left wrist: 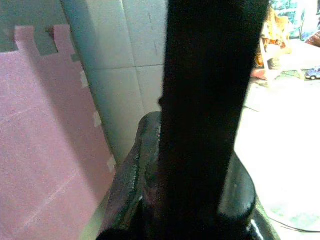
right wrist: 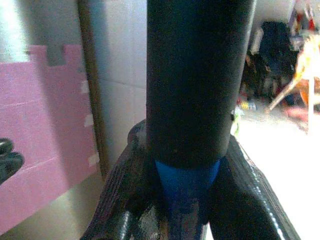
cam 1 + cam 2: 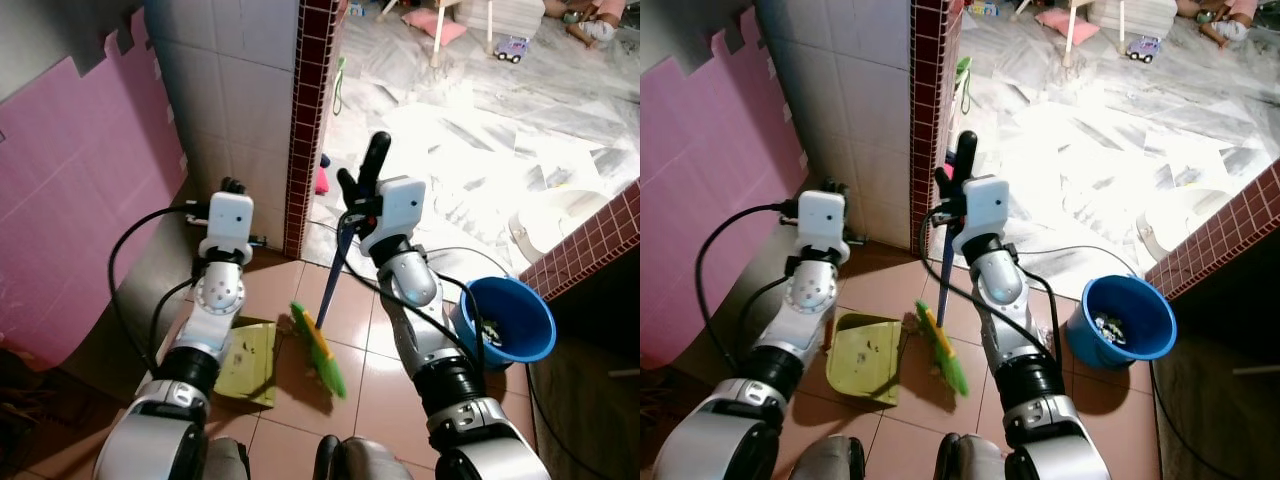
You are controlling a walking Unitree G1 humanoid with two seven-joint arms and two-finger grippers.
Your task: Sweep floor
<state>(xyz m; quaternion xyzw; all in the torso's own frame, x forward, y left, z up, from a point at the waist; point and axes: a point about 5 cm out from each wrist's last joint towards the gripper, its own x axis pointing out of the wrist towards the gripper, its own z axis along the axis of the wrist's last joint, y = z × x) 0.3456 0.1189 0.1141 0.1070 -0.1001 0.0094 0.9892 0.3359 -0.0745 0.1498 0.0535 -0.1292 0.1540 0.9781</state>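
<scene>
The right claw (image 3: 362, 180) was pinched on the black-capped top of a blue-handled broom (image 3: 333, 277), whose slim shaft slanted down to a green and yellow brush head (image 3: 320, 352) resting on the terracotta floor tiles (image 3: 345, 395). In the right wrist view the two fingers (image 2: 122, 200) hugged the blue shaft just below the black grip, which hid most of the room behind it. The left claw (image 3: 232, 186) was raised near the white tiled wall (image 3: 240, 80); a black bar filled the middle of its wrist view, and I could not tell whether that claw was spread or pressed together. A yellow-green plastic dustpan (image 3: 867, 357) lay flat just beside the brush head, its near edge partly covered by the left arm. A round blue plastic bucket (image 3: 510, 322) holding some debris stood to the right, near a dark red tiled ledge (image 3: 590, 240).
</scene>
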